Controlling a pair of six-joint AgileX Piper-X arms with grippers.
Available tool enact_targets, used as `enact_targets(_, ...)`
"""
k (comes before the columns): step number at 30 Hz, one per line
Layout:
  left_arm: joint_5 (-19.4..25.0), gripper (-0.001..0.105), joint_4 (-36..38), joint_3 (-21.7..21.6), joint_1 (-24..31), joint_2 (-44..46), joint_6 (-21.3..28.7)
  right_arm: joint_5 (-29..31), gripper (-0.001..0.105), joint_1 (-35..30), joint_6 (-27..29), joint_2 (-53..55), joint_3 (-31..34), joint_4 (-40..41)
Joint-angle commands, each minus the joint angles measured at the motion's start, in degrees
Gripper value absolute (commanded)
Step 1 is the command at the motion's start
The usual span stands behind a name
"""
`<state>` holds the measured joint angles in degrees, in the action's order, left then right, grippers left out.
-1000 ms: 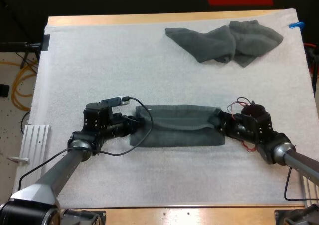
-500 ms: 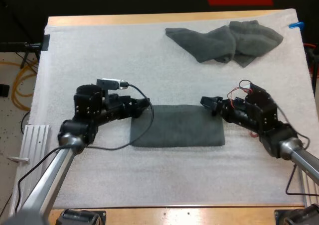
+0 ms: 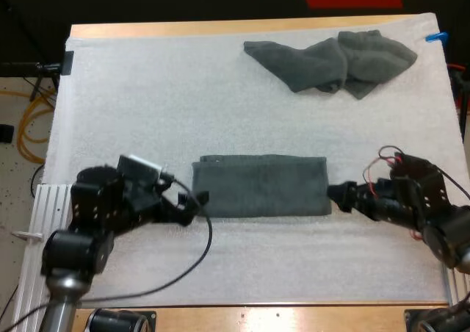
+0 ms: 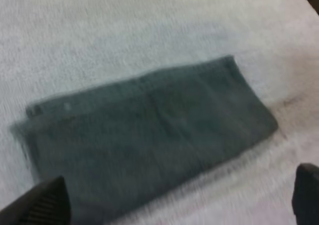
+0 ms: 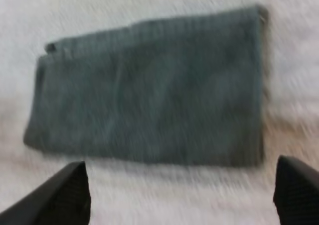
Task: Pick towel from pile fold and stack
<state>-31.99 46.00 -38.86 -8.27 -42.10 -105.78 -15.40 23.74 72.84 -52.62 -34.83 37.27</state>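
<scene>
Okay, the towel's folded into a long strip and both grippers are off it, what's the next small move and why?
Probably ease the right gripper in onto the folded towel's short end for another fold: the strip lies flat and long, and the left gripper sits at the other end, both with jaws open, clear of it.

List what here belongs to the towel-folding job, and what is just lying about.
Job: folded towel; crumpled towel, far right; left gripper, open, at the folded towel's left end; right gripper, open, at its right end.
Merely there: white mat; wooden table.
</scene>
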Motion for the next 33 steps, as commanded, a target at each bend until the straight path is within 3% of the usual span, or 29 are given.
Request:
enact_targets(1,0.08,0.087,3.66,-0.39,-0.18,1.58,0.3,0.68,0.073,-0.2,0.88,0.95,-0.52,3.08)
enact_targets(5,0.08,0.087,8.43,-0.39,-0.18,4.76,0.3,4.18,0.073,-0.2,2.06,1.06,-0.4,4.68)
enact_targets(10,0.08,0.087,9.3,-0.39,-0.18,5.3,0.19,5.4,0.072,-0.51,3.44,-7.41,-0.4,-3.27)
enact_targets(21,-2.32,0.087,9.3,-0.39,-0.18,5.16,-0.68,-12.64,0.072,-5.85,3.24,-32.46,-0.93,-21.45)
enact_targets(30,-3.79,0.087,9.3,-0.39,-0.18,5.16,-0.68,-23.92,0.072,-4.14,1.53,-41.99,-5.18,-22.78)
enact_targets(33,-3.79,0.087,9.3,-0.39,-0.18,5.16,-0.68,-24.14,0.063,-4.14,-0.93,-43.43,-5.45,-22.81)
